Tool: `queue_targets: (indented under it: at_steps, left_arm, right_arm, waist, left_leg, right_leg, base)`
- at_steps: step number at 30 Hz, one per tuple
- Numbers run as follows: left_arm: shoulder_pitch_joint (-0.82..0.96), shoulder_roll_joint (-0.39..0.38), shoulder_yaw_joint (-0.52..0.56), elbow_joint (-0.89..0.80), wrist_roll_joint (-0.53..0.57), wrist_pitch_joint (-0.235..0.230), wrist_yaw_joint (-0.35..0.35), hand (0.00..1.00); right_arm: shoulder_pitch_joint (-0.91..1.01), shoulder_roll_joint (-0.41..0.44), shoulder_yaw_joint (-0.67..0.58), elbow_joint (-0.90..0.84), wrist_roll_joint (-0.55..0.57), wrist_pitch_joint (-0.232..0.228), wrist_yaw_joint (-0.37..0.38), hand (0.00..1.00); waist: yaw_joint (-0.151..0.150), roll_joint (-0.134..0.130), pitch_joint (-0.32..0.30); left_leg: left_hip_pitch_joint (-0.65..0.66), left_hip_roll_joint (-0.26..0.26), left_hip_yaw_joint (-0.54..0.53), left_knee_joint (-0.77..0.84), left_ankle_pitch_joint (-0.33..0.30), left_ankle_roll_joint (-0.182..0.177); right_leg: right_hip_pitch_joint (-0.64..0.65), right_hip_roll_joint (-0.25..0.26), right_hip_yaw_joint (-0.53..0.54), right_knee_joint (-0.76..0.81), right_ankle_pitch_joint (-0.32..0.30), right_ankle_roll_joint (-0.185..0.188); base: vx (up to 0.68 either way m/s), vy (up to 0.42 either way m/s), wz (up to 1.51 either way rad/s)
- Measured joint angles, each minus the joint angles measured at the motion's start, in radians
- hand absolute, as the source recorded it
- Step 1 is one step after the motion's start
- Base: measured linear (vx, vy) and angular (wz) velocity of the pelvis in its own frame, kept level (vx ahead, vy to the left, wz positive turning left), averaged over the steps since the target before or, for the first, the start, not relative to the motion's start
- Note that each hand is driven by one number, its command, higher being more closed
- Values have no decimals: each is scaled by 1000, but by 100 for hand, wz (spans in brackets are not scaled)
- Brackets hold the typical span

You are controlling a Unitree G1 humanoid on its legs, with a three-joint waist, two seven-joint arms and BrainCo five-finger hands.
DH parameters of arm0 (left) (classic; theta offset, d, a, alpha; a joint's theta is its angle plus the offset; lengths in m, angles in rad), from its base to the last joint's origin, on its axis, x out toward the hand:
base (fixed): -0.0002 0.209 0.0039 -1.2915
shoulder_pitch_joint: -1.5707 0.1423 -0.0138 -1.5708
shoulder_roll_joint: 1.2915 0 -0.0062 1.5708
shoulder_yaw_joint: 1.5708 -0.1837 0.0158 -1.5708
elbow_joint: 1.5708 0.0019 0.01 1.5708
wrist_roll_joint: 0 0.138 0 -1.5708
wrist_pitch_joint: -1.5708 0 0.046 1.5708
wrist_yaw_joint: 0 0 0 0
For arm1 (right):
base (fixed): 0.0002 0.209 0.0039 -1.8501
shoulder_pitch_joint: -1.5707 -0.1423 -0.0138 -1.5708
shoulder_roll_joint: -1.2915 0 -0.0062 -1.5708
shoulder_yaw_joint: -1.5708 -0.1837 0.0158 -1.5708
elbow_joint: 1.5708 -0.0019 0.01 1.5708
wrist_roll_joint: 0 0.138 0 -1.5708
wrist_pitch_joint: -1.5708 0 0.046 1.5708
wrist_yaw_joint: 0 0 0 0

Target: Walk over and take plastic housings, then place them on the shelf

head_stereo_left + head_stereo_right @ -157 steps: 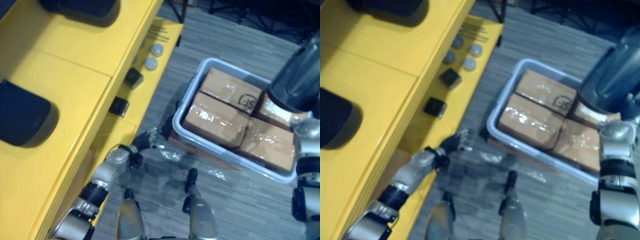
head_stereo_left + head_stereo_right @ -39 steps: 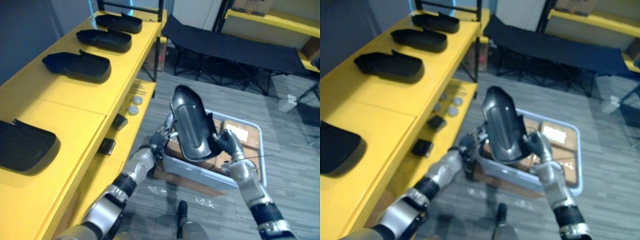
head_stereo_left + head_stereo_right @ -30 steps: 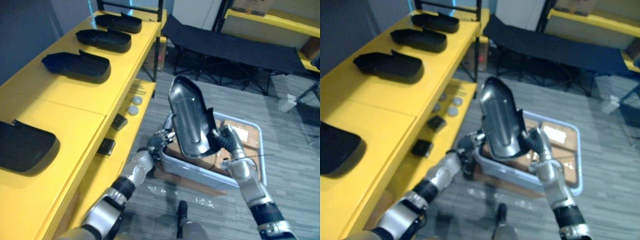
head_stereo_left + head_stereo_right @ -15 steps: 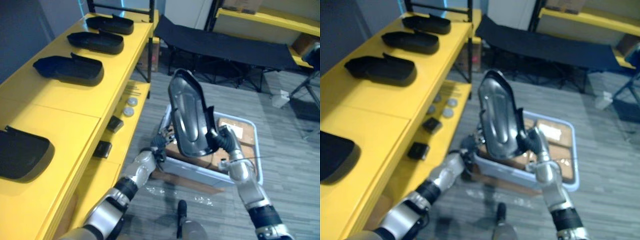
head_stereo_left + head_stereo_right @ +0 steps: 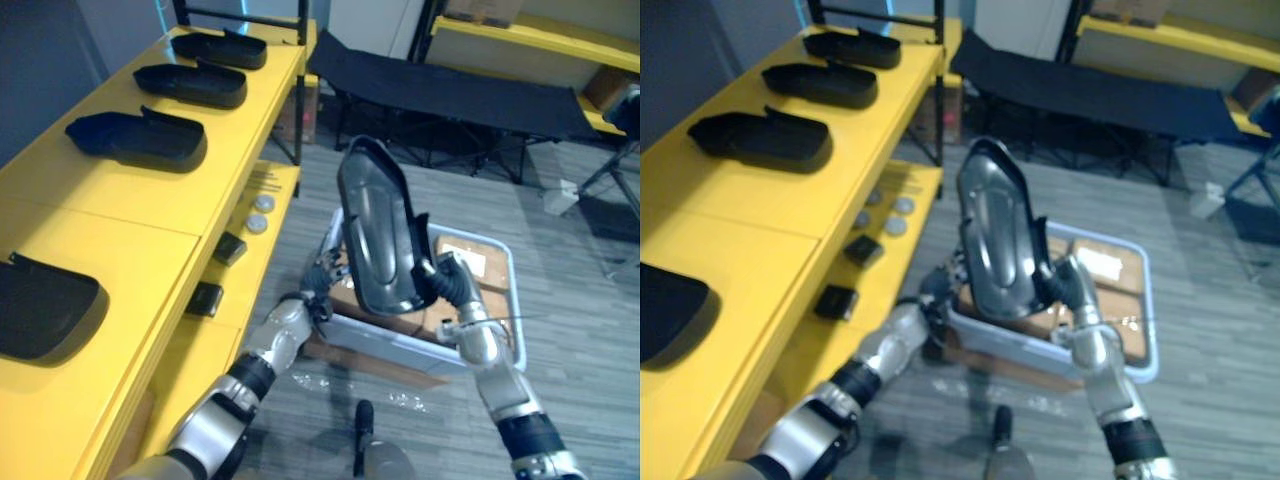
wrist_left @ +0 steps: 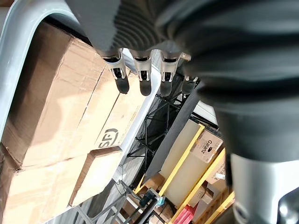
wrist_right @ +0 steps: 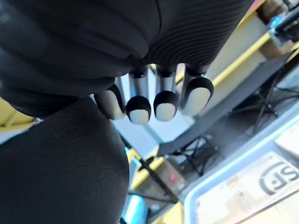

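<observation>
A black plastic housing [image 5: 378, 230] stands upright in the air over a grey bin [image 5: 400, 348], held in my right hand. My right hand [image 5: 452, 285] grips its lower right edge; in the right wrist view its fingers [image 7: 154, 105] curl beside the housing's dark textured shell [image 7: 60, 163]. My left hand [image 5: 318, 283] sits at the housing's lower left edge. Its fingers [image 6: 140, 74] point straight out over the cardboard boxes [image 6: 56, 93] in the bin. Whether they touch the housing I cannot tell.
The long yellow shelf [image 5: 150, 230] runs along my left and carries several black housings [image 5: 135, 140], one near me [image 5: 45, 305]. Its lower board holds small black blocks [image 5: 229, 249] and discs [image 5: 262, 205]. A black cot [image 5: 450, 95] stands beyond the bin.
Five seconds ago the view looked down at the bin and my left hand was empty. Since a second ago the housing has turned a little more upright; in the last half second almost nothing moved.
</observation>
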Motion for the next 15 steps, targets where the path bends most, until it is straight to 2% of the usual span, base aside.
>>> queue_targets:
  at_steps: [2, 6, 11, 15]
  left_arm:
    - [0, -1, 21, -1, -35, -27, -1, 0]
    - [0, 0, 75, -6, -71, -61, 0, 0]
    - [1, 8, 122, -48, -63, -64, 24, 0]
    - [3, 7, 152, -49, -15, -60, 48, 0]
  right_arm:
    - [2, 0, -3, -1, 0, 17, -6, 100]
    - [13, 0, -22, 10, -10, 20, -46, 100]
    - [13, -1, -71, 44, -8, 49, -94, 100]
    - [12, -4, -111, 71, -6, 49, -114, 100]
  waist:
    - [0, 5, -2]
    - [1, 20, -10]
    - [4, 21, -11]
    - [4, 21, -11]
  left_leg:
    - [0, 0, -1, 0, 0, 0]
    - [-1, 0, -4, -1, 0, 0]
    - [-3, 0, -16, 2, 0, 0]
    - [-4, 0, -20, 2, 0, 0]
  right_leg:
    - [0, 0, 0, 0, 0, 0]
    - [3, -1, -5, 0, 2, 4]
    - [9, -2, -14, 0, 2, 4]
    - [10, -2, -16, 0, 0, 1]
  base:
    - [0, 0, 0]
    - [2, 0, 2]
    - [-11, -3, 5]
    - [0, 0, 0]
